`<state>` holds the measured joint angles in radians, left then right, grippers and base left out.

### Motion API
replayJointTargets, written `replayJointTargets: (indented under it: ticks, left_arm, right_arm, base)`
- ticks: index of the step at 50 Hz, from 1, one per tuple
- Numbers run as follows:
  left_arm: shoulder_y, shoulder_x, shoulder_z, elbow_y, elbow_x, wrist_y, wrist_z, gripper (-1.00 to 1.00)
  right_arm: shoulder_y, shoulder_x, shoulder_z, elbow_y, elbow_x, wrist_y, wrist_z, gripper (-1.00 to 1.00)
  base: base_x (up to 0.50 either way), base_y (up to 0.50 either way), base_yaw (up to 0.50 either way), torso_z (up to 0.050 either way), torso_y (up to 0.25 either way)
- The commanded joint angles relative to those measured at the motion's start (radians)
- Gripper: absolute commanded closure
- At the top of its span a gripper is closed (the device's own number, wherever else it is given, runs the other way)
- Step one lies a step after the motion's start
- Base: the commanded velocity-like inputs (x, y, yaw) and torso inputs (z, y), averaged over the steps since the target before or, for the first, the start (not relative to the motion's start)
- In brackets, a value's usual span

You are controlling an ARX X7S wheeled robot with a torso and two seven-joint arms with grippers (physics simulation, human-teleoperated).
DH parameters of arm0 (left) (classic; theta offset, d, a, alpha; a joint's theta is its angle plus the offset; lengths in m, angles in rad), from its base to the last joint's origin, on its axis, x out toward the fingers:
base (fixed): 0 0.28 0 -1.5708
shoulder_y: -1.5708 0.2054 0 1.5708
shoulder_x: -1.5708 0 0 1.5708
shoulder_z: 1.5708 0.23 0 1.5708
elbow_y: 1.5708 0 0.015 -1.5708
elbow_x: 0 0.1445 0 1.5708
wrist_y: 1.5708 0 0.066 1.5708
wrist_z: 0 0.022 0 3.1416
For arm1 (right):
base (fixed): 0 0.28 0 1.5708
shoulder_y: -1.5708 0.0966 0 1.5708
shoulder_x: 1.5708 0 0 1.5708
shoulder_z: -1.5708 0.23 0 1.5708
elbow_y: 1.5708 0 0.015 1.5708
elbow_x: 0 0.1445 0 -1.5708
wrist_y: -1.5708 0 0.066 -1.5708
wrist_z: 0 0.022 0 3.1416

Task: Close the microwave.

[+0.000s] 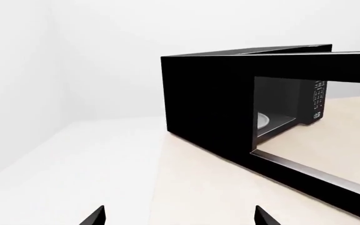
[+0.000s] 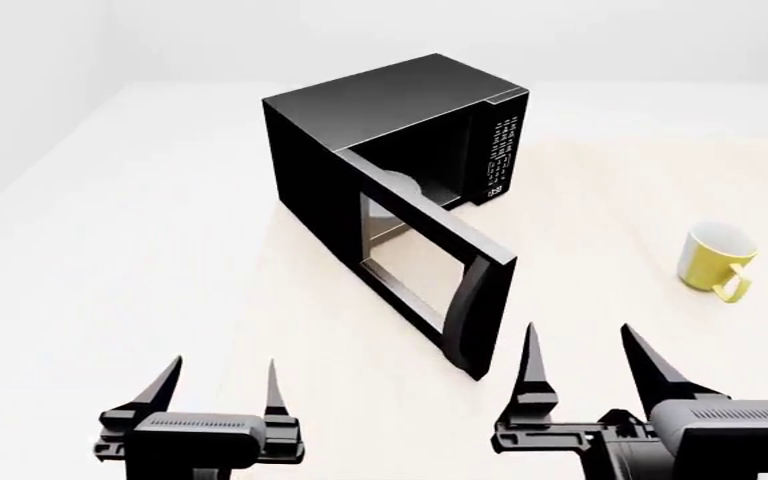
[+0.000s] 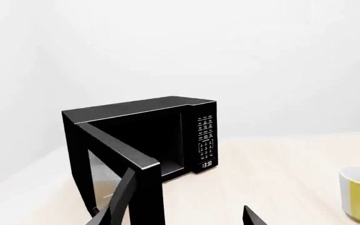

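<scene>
While the microwave (image 2: 398, 120) door (image 2: 424, 270) is swung wide, both the left gripper (image 2: 217, 385) and the right gripper (image 2: 591, 360) are held open and empty; a yellow mug (image 2: 715, 258) is seen nearby.

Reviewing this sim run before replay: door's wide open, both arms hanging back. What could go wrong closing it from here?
1. The microwave door swings out toward the right gripper; pushing near its free edge, a fingertip may slip past and scrape the window instead.
2. A hard shove could slide the whole unit across the table rather than turn the hinge.
3. A wide right-arm sweep might clip the yellow mug.
</scene>
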<state>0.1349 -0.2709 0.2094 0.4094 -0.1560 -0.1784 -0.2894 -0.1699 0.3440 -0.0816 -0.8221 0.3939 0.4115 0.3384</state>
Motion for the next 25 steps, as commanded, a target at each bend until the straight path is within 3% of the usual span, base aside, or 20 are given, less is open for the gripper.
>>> replayJointTargets:
  ticks: [1, 17, 25]
  left_arm:
    - [0.003, -0.006, -0.001, -0.002, -0.005, 0.004, -0.006, -1.0]
    - [0.014, -0.021, -0.022, 0.016, -0.026, 0.009, -0.014, -1.0]
    - [0.032, -0.034, -0.021, 0.064, -0.025, -0.004, -0.022, -1.0]
  right_arm:
    - [0.087, 0.049, 0.038, -0.115, 0.102, 0.174, 0.049, -1.0]
    - [0.358, 0.096, 0.124, -0.213, 0.352, 0.412, 0.183, -1.0]
    - [0.371, 0.107, 0.135, -0.193, 0.391, 0.396, 0.201, -1.0]
  base:
    - [0.0, 0.0, 0.0, 0.0, 0.0]
    - [0.0, 0.0, 0.0, 0.0, 0.0]
    - [0.46, 0.0, 0.0, 0.0, 0.0]
